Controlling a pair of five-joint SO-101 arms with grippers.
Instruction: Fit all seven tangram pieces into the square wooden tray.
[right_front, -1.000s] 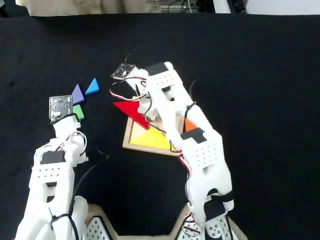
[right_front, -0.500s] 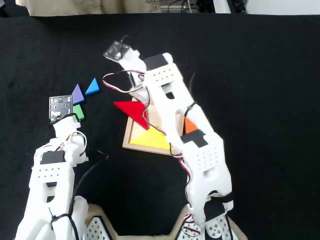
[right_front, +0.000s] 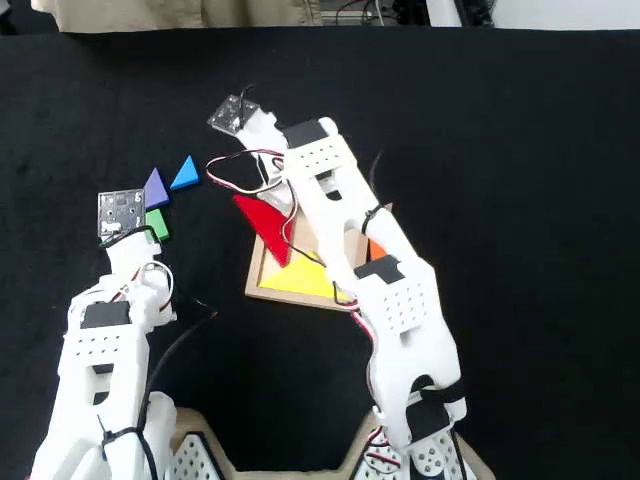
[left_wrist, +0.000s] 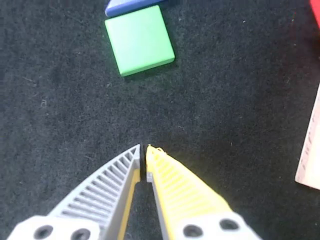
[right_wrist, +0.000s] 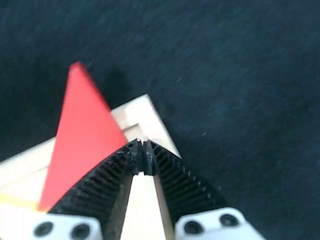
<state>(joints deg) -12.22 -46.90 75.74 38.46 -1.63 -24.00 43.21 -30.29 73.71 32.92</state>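
The square wooden tray (right_front: 262, 285) lies mid-table with a yellow triangle (right_front: 296, 278) flat inside it and an orange piece (right_front: 376, 249) peeking out beside the right arm. A red triangle (right_front: 262, 224) rests tilted across the tray's far-left rim (right_wrist: 150, 112), also seen as the red triangle (right_wrist: 82, 135). My right gripper (right_wrist: 144, 151) is shut over that tray corner, its tips right beside the red triangle's edge. A green square (left_wrist: 140, 40), a purple triangle (right_front: 155, 187) and a blue triangle (right_front: 184, 174) lie on the cloth to the left. My left gripper (left_wrist: 145, 152) is shut, short of the green square (right_front: 157, 224).
Black cloth covers the table. The right arm (right_front: 400, 310) stretches over the tray's right half and hides it. The left arm (right_front: 105, 350) stands at the near left. Open cloth lies to the right and far side of the tray.
The right wrist swung out toward the far left. The red triangle turned on the tray's rim, its long edge now steeper. The left arm stayed still.
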